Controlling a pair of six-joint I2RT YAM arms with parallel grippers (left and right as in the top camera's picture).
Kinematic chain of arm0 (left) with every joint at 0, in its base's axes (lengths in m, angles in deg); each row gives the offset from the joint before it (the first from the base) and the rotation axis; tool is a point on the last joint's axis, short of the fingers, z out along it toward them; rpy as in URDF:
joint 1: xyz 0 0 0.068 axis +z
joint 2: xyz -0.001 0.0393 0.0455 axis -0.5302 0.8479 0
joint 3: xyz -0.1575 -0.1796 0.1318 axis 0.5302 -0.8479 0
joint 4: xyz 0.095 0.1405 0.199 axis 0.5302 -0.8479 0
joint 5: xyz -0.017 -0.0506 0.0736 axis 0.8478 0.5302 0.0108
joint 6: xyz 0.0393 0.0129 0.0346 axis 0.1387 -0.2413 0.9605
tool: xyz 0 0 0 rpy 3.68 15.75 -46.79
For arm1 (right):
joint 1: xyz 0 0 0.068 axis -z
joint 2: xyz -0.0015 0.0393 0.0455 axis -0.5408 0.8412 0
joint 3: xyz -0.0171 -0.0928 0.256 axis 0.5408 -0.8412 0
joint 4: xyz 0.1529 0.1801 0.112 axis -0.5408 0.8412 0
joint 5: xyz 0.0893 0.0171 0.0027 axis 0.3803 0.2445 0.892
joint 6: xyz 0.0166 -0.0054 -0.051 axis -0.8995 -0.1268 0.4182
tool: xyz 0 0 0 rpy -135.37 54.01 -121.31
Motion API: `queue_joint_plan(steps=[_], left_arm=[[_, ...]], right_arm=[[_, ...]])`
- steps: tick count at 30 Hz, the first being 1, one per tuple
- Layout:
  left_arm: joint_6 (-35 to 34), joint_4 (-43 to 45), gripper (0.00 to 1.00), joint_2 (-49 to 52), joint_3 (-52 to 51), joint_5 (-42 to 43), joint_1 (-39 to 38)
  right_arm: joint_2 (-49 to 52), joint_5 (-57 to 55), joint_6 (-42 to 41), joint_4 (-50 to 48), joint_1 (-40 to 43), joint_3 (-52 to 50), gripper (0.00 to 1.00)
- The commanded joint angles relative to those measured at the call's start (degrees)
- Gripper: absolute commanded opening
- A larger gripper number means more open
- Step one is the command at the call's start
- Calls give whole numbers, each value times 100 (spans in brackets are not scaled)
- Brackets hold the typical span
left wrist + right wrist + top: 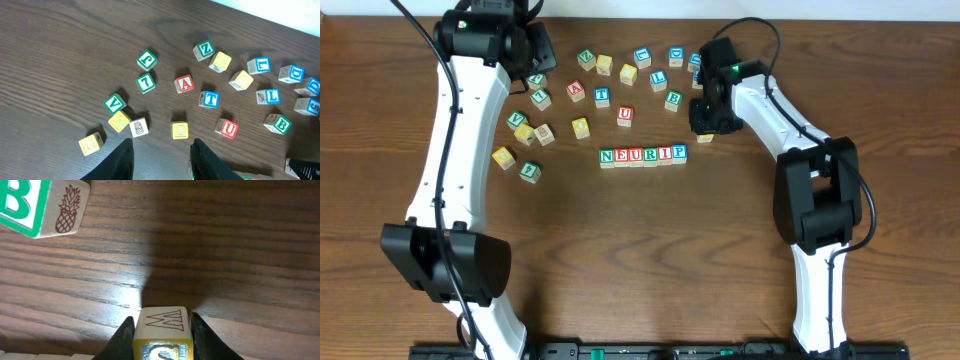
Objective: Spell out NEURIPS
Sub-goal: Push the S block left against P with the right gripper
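Six cubes sit in a tight line (643,155) near the middle of the table (620,260), reading N-E-U-R-I-P left to right, faces up and sides touching. The slot after the P cube (678,153) isn't filled yet.

The right gripper (162,336) has a yellow-faced cube (162,327) pinched between its fingers, one finger tight on each side. The face toward the wrist cam shows an outlined W, and there's a yellow-bordered face below it that I can't fully read. From overhead that cube (705,138) is just right of the P end and a bit toward the far edge, close to the line but not touching it. Can't tell if it's lifted or resting on the wood.

A green B cube (35,205) with a pineapple on its side is nearby, well apart from the held one.

The left gripper (162,161) hangs over the loose pile by the far edge with its fingers partly apart and nothing between them. A red A cube (184,83), a blue T cube (209,99) and a spare red U cube (227,128) lie scattered there.
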Motion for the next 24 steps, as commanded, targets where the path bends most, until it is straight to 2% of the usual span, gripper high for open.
queue_joint_plan(steps=[1, 9, 16, 22, 24], left_arm=[[55, -13, 37, 33, 15, -37, 4], [55, -13, 37, 33, 15, -37, 4], [55, -13, 37, 33, 15, -37, 4], [55, -13, 37, 33, 13, -37, 4], [55, -13, 38, 33, 15, -37, 4]], right_arm=[[39, -70, 28, 15, -101, -15, 21], [26, 225, -146, 529, -120, -13, 15], [26, 404, -212, 1012, -173, -13, 15], [26, 407, -278, 1014, -190, -13, 17], [26, 407, -278, 1034, -192, -13, 23]])
